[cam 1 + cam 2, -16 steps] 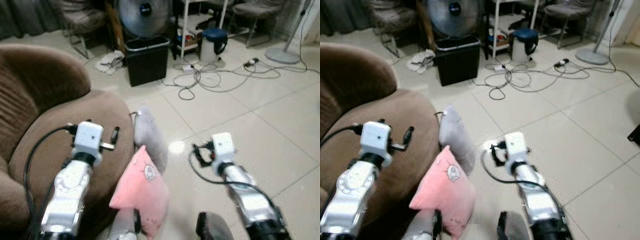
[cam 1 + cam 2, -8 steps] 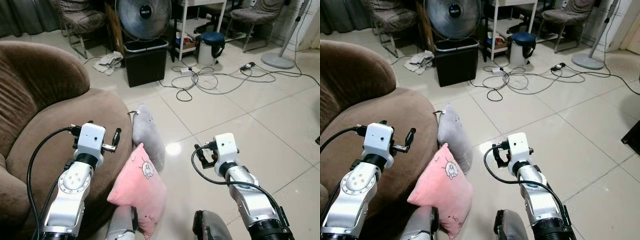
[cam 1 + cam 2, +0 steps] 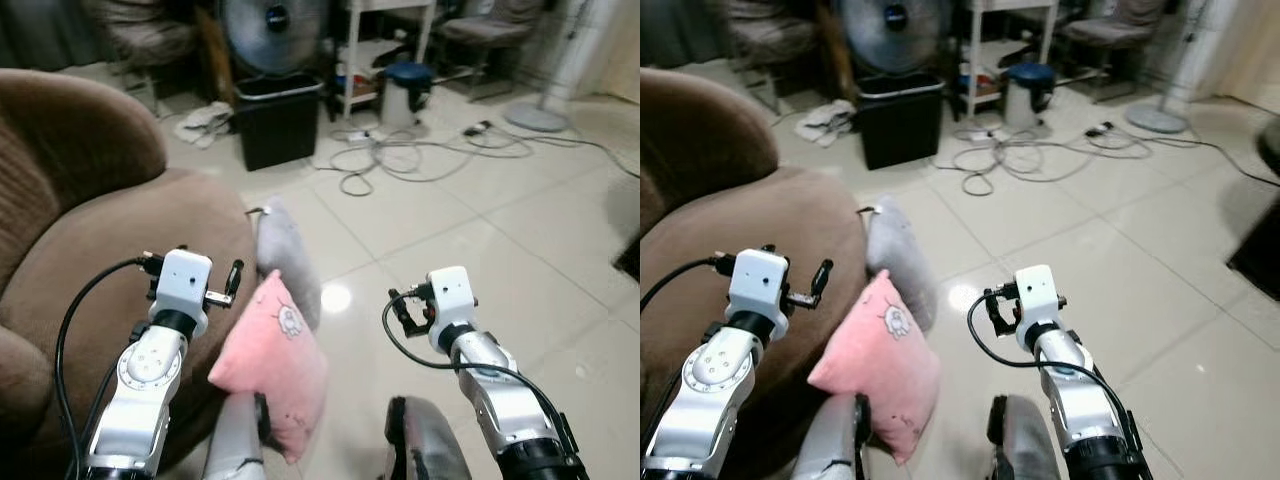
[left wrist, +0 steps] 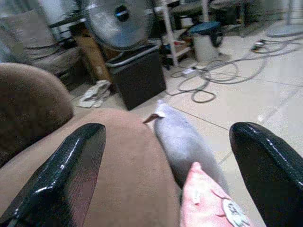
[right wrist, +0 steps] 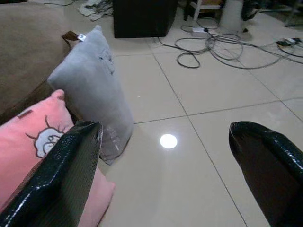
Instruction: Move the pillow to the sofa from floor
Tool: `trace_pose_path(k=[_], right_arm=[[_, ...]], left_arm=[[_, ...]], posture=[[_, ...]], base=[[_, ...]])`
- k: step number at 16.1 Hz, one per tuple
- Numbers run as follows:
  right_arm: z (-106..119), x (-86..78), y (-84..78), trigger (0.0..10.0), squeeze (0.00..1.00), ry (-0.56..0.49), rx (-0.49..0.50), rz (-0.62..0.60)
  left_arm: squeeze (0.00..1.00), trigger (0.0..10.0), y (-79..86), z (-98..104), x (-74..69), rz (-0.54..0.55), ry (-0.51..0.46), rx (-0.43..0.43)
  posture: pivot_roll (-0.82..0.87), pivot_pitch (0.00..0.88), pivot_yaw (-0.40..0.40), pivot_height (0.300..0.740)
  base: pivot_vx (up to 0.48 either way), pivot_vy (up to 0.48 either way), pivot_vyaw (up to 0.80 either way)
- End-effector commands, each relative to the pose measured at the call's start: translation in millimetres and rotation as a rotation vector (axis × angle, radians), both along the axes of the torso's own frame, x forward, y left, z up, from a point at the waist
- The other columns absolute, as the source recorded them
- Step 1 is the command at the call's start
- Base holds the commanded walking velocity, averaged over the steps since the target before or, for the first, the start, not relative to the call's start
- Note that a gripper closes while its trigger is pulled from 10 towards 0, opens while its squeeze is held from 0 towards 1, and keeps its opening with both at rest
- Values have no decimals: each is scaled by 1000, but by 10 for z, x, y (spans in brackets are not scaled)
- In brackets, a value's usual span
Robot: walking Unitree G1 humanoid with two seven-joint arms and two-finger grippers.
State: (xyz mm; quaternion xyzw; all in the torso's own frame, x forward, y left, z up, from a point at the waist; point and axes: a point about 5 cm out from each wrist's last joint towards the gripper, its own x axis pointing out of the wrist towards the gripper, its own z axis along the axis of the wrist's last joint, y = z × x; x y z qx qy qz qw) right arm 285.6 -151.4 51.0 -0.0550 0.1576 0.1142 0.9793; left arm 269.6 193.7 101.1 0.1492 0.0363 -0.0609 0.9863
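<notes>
Jaws of both grippers wide apart, empty; black bin contents perhaps too blurred.

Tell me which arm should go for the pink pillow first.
Probably the left. The left claw hangs open right beside the pink square cartoon-print pillow leaning against the brown fabric sofa, whereas the right claw, also open, is out over the glossy beige tile floor.
</notes>
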Motion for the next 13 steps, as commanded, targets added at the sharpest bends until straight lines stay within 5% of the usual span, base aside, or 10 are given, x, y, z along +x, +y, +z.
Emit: trace_pose_path(k=[1, 7, 11, 12, 13], right_arm=[[23, 33, -7, 10000, 0, -2, -9, 12], [13, 78, -63, 10000, 0, 13, -30, 40], [-63, 132, -191, 10000, 0, 62, -82, 30], [-33, 136, -236, 10000, 0, 64, -105, 48], [-24, 132, -263, 10000, 0, 67, -119, 59]], left_arm=[[0, 10000, -4, -35, 38, -28, 24, 34], [0, 10000, -41, -99, 258, -60, 65, 65], [0, 10000, -157, -410, 337, -70, 215, 75], [157, 10000, -158, -485, 352, -36, 262, 14], [1000, 10000, -145, -515, 359, -2, 274, -24]], posture=[[79, 0, -7, 562], [58, 0, -2, 562], [35, 0, -29, 562], [34, 0, -45, 562], [32, 0, -65, 562]], base=[[0, 0, 0], [0, 0, 0], [0, 0, 0], [0, 0, 0], [0, 0, 0]])
